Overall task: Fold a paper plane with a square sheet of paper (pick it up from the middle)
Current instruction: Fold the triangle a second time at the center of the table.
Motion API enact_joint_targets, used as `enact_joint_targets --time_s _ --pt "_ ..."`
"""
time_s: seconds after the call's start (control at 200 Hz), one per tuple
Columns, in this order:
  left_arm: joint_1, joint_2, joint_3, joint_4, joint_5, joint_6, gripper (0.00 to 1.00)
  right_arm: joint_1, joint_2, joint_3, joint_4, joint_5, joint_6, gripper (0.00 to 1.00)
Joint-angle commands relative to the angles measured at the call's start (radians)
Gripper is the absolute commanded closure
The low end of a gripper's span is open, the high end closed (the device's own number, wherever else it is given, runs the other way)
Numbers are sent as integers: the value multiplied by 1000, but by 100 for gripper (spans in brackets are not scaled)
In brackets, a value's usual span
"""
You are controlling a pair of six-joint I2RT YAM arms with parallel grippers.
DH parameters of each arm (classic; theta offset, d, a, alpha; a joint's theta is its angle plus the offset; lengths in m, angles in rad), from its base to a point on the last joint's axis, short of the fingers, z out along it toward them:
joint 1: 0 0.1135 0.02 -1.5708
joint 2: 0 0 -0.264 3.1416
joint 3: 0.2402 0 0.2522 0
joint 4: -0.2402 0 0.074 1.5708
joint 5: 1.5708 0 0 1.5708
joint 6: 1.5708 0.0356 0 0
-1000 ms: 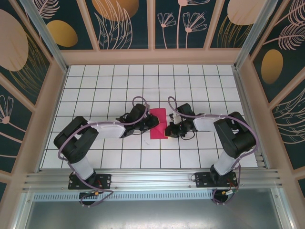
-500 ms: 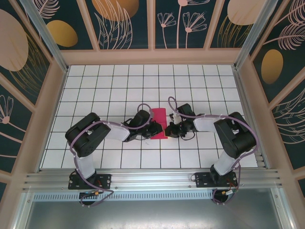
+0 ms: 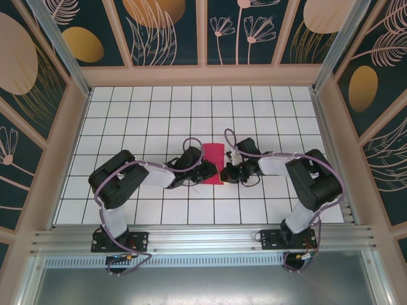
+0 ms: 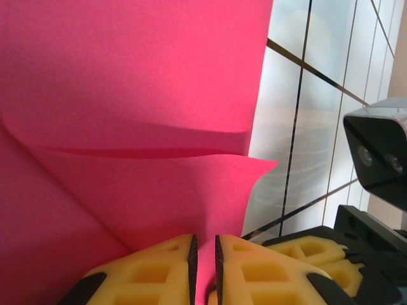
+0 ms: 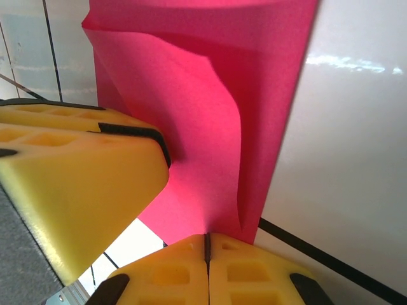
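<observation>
On my white grid-tiled tabletop (image 3: 159, 114), left claw (image 4: 203, 248) slightly open over the near middle part of the creased magenta-pink square sheet of paper (image 3: 213, 155) lying mid-tabletop, one flap lifting, my right claw (image 5: 206, 240) pinching its right edge.

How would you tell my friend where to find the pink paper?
Look at the white tiled table inside the flowery walls. Near its middle, the pink paper sits between the left claw and the right claw. It is the only bright pink thing there, folded and creased, against white tiles and black machinery.
</observation>
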Motion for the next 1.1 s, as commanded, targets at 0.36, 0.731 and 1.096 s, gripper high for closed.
enact_joint_targets --time_s 0.36,0.731,1.096 --pt "12 -25 79 -221 -174 21 73 -4 9 -32 -72 97 -15 96" --pt "40 -2 117 -231 -190 34 70 -3 7 -42 -66 95 -14 97" --pt "83 3 121 -231 -182 49 67 -4 7 -44 -68 93 -18 97"
